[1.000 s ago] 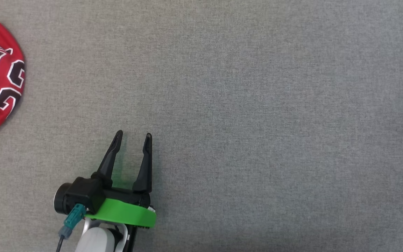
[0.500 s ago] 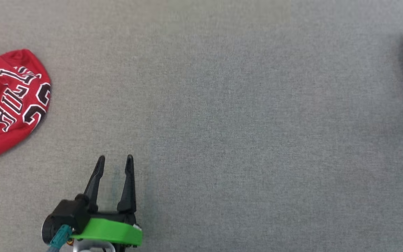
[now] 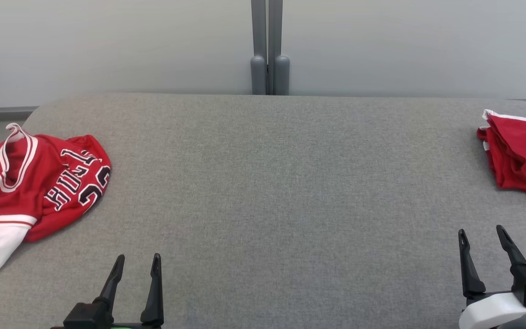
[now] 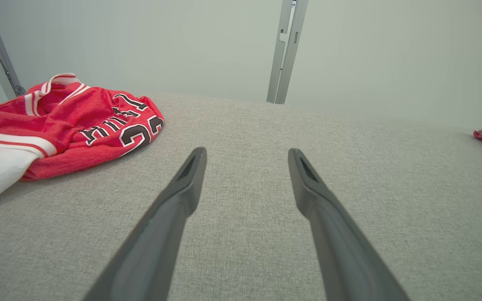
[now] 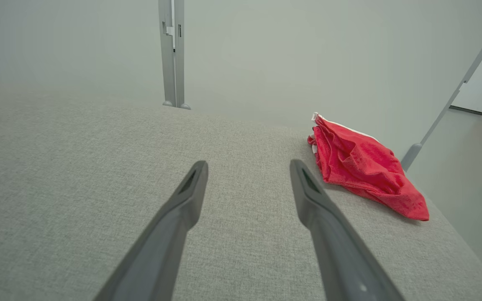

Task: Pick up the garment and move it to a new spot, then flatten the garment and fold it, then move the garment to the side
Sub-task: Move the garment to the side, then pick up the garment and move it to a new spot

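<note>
The grey padded table [image 3: 263,183] is stretching away ahead of both grippers, with a pale wall and a grey post [image 3: 267,45] standing beyond its far edge.

A crumpled jersey [image 3: 48,183], red with black-and-white lettering, is lying ahead and to the left of the left gripper [image 3: 138,257], well apart from it. Its long axis is slanting from the white hem, nearest that gripper's left, out toward the lettered bulge farther ahead. A smaller folded red garment [image 3: 523,160] is resting ahead and to the right of the right gripper [image 3: 481,230], near the table's right end, its length running roughly along that edge.

Both grippers are hovering low over bare cloth with fingers spread wide and nothing between them.

Judging by how things lie, the folded piece is looking already set aside, while the jersey is waiting unflattened. If the jersey is the one to lift, the left arm is plainly the nearer and would be reaching forward and leftward. The lettered bulge is facing that gripper as the closest edge to pinch.

The left wrist view is showing the jersey's striped trim at its far side and, at its right margin, a sliver of the folded piece. The right wrist view is showing that piece's creased layers and thin white edge, and the floor dropping off just beyond it. Whether the white hem is overhanging the table I cannot tell.
</note>
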### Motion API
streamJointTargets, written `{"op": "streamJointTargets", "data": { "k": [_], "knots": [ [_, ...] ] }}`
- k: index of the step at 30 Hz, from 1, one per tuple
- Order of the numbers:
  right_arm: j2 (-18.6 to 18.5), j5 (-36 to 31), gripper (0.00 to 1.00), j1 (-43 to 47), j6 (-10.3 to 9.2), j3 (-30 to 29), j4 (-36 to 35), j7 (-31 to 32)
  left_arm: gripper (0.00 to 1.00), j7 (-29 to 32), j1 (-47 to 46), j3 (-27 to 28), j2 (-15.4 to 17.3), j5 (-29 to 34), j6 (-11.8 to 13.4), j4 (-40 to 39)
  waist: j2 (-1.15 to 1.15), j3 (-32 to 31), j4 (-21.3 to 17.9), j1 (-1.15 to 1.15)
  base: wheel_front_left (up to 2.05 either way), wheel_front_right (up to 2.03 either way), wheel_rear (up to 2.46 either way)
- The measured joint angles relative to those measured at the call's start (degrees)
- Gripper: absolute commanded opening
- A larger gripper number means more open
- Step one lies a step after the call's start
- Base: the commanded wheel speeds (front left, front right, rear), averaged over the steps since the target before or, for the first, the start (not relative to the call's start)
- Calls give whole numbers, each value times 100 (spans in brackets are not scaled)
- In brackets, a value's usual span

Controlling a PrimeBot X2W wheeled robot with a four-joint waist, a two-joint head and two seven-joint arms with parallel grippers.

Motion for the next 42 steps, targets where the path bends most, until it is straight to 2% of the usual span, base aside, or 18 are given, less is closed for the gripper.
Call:
{"op": "streamJointTargets", "data": {
  "k": [10,21,28,42],
  "knots": [
    [238,-51,100,76,0,20,-141,0,100,0,52,22,1,-7,-47,-58,0,-92,-289,0,0,0,0],
    [282,-46,100,162,0,30,-144,0,100,1,42,-34,0,-46,-66,-92,0,-66,-71,0,0,0,0],
    [314,9,100,127,0,219,-127,0,100,0,27,2,0,-21,-65,-86,0,-85,474,0,0,0,0],
    [338,83,100,-48,0,537,31,0,100,0,175,192,2,-197,-14,-211,0,-108,2037,0,0,0,0]
  ]
}}
